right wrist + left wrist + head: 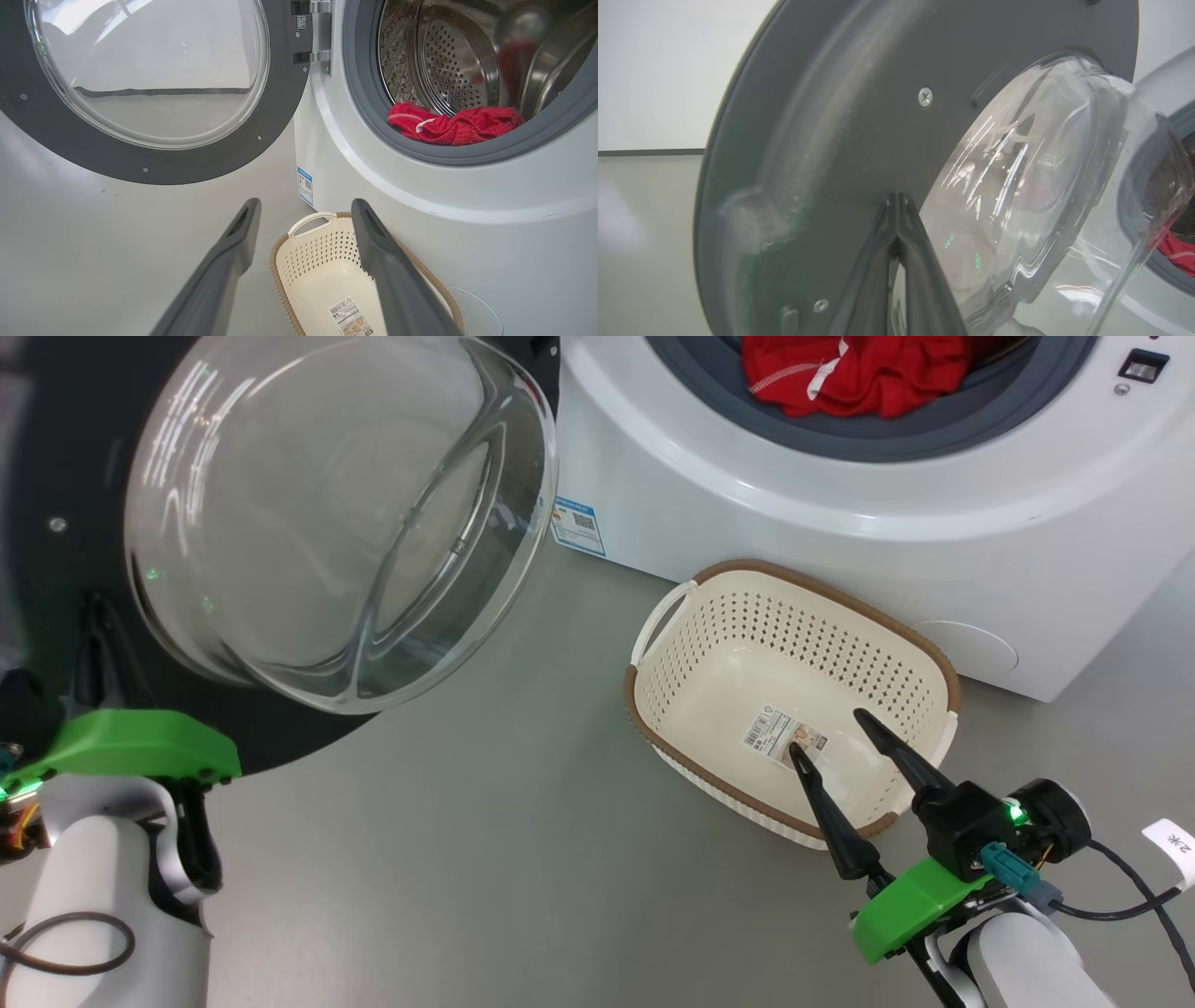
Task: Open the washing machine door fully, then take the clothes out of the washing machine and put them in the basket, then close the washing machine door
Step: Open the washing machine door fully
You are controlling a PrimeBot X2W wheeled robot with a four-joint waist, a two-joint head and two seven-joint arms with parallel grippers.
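Note:
The washing machine door (336,513) stands swung open at the left, its glass bowl bulging toward me. My left gripper (897,198) is shut and holds nothing, its tips against the door's (831,116) dark inner ring beside the glass. Red clothes (859,373) with white trim lie at the front of the drum of the white washing machine (794,504). The cream basket (945,665) sits on the floor in front of the machine with nothing in it. My right gripper (829,730) hovers open over the basket. In the right wrist view the right gripper (306,205) points to the left of the clothes (455,126).
A blue label sticker (577,525) marks the machine's lower left corner. The metal hinge (310,32) joins door and machine. A paper label (780,735) lies on the basket's bottom. Bare grey floor (485,821) spreads between door and basket. A black cable (1120,887) trails from my right wrist.

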